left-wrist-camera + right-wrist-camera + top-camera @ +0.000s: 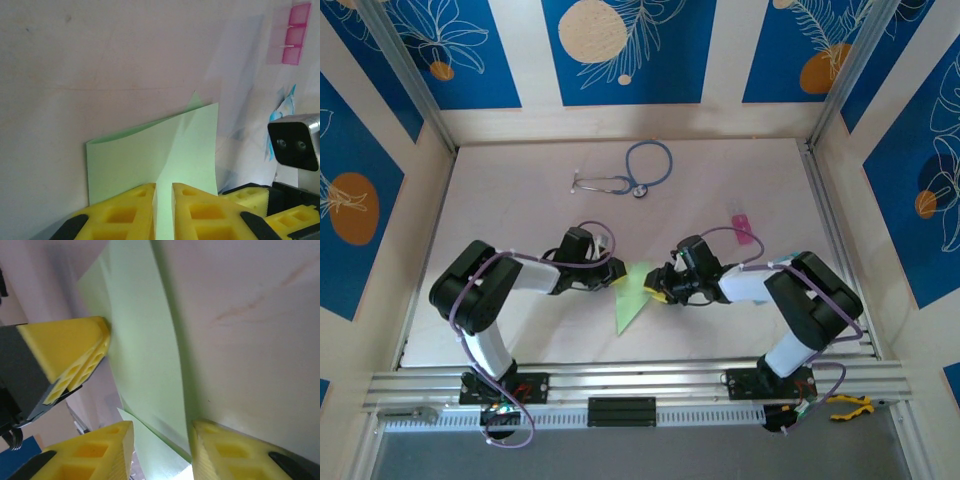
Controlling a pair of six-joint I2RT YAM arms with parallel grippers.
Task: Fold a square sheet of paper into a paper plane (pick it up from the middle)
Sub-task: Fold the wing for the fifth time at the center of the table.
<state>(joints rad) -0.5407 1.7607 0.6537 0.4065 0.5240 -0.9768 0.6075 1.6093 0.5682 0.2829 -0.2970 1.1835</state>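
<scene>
The square sheet of paper (632,297), pale green and folded, narrows to a point toward the near edge of the table. My left gripper (617,279) is shut on its left edge; in the left wrist view the sheet (150,155) rises between the yellow fingers (125,212) of the left gripper (164,212). My right gripper (656,291) meets the paper from the right. Its jaws stand apart in the right wrist view, open around a fold of the sheet (145,355), with the right gripper (162,455) straddling it. One finger (235,455) touches the paper's edge.
A stethoscope (630,175) lies at the back of the table. A small pink block (742,228) sits behind the right arm, also seen as the pink block (295,35). A teal-and-white packet (287,107) lies nearby. A metal rail (640,380) runs along the front edge.
</scene>
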